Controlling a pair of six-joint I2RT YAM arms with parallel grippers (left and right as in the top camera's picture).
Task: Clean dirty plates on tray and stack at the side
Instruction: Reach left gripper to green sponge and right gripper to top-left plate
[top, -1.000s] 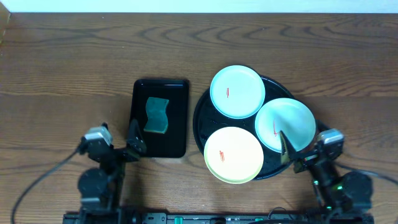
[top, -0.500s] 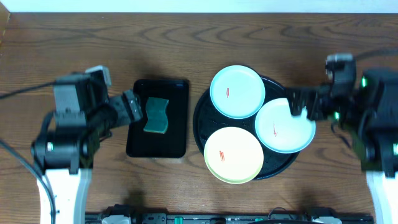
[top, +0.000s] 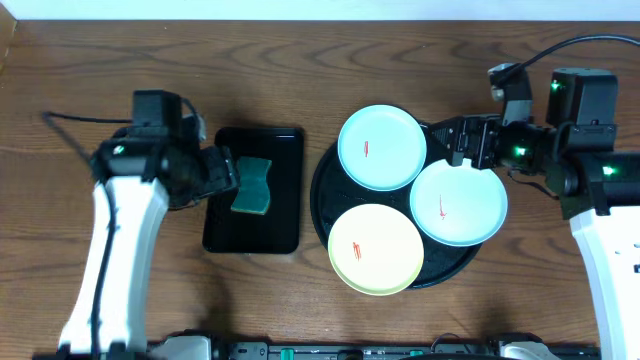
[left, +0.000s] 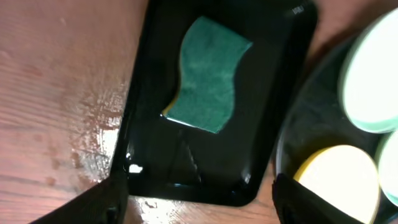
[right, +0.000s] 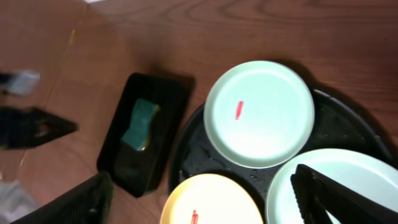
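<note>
On the round tray (top: 322, 195): one pale plate (top: 381, 147) at far side, second pale plate (top: 458, 202) at right, yellow plate (top: 375, 248) at near side, all red-streaked. Left tool (top: 222, 172) apart, empty, by sponge (top: 253, 186) left of tray. Right tool (top: 465, 145) apart, empty, at tray's far-right rim.

Yellow plate (right: 211, 202) and tray (right: 196, 155) partly beyond the right wrist view's bottom edge
</note>
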